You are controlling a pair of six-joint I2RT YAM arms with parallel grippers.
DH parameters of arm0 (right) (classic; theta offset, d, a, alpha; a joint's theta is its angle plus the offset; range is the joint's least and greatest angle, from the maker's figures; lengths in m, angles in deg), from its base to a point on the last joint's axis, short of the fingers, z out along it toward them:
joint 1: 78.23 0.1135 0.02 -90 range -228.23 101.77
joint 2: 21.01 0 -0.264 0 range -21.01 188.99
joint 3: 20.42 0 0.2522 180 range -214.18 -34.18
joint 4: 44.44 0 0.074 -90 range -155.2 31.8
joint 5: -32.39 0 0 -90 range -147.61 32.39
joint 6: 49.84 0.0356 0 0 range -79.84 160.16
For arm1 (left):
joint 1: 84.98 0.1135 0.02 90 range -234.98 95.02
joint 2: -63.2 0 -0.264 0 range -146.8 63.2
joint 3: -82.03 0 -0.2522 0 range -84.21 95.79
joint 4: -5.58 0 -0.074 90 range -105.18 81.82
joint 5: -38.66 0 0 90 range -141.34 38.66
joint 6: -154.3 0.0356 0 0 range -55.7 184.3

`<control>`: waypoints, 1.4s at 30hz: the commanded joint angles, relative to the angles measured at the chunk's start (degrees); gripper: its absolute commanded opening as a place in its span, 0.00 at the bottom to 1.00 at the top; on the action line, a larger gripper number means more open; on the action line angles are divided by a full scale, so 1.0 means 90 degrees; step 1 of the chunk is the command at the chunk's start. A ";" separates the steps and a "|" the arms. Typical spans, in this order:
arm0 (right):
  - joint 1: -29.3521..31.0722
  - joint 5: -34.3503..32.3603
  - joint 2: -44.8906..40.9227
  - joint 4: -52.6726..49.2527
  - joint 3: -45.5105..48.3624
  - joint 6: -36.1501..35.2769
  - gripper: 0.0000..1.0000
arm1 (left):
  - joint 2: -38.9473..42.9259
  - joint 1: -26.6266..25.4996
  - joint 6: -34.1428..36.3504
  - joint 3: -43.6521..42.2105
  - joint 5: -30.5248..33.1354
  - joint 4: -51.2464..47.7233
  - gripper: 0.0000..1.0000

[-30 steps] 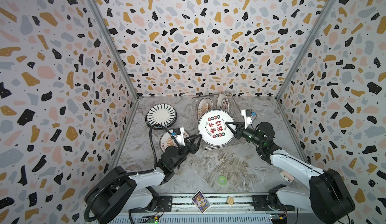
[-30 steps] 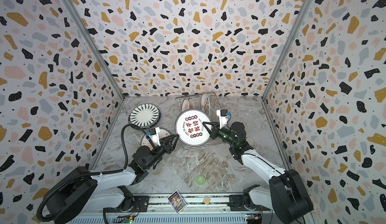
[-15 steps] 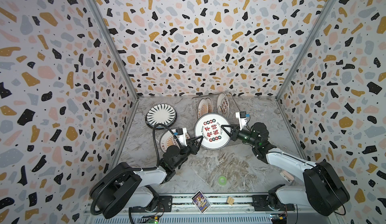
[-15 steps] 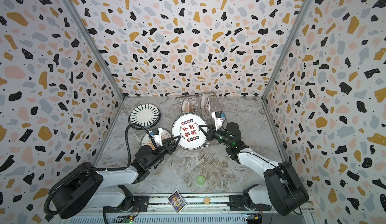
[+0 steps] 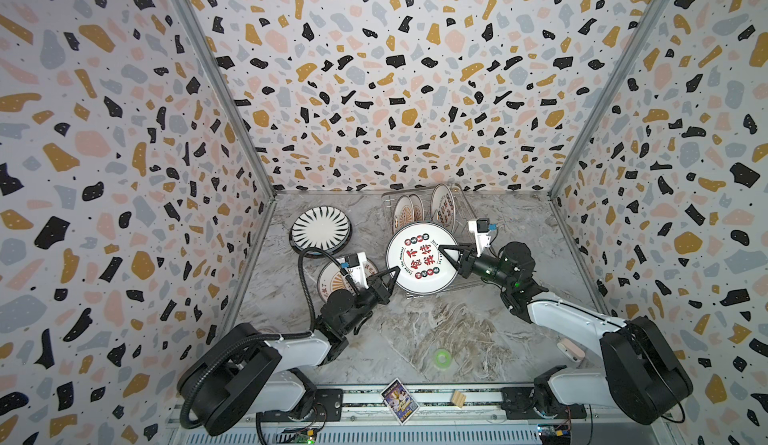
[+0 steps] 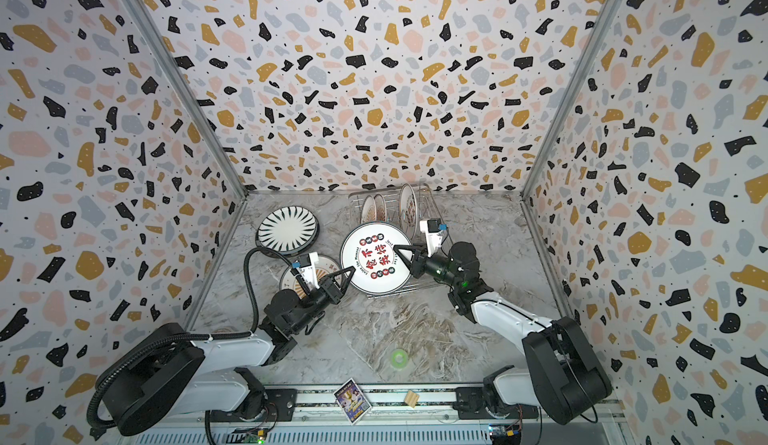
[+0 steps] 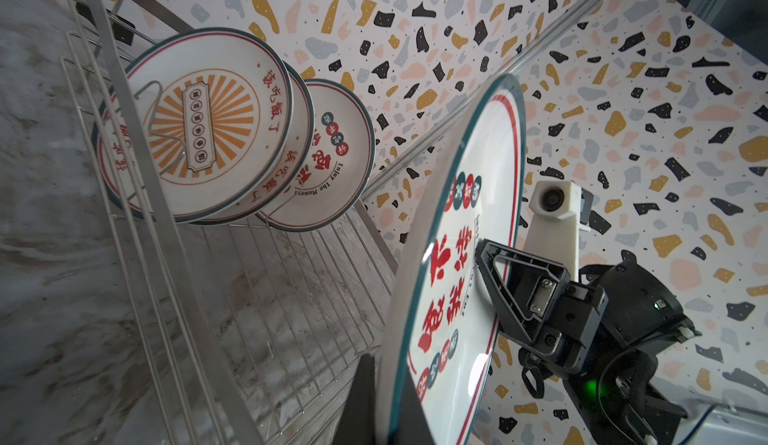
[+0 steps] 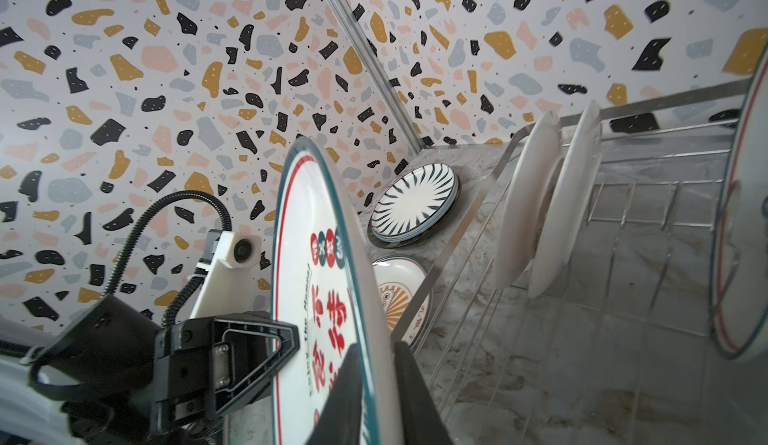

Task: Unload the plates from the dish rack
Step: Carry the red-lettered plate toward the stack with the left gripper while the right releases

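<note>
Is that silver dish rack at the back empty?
No, the left wrist view shows several patterned plates standing on edge inside the dish rack.

Teal-rimmed plate [image 8: 320,256] between right pincer [image 8: 376,345] fingers [image 8: 409,389]

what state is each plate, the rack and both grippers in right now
lettered plate: tilted up at the rack's near end, between both grippers
left gripper: shut on the lettered plate's rim
right gripper: astride that rim, grip unclear
dish rack: holds three standing plates
striped plate: flat on table
sunburst plate: flat on table beside the rack
</note>
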 commanded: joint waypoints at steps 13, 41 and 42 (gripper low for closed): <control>0.0107 -0.0396 -0.0362 -0.0367 -0.0032 -0.0423 0.86 | 0.1235 0.0787 -0.0236 -0.0269 -0.0405 -0.0152 0.00; 0.1549 -0.1261 0.0101 -0.1093 -0.0854 -0.1838 0.99 | 0.2583 0.2445 -0.1341 -0.0712 0.0205 -0.2499 0.00; 0.1626 -0.1343 0.0121 -0.1094 -0.0863 -0.1904 0.99 | 0.2613 0.2494 -0.1405 -0.0759 0.0226 -0.2496 0.00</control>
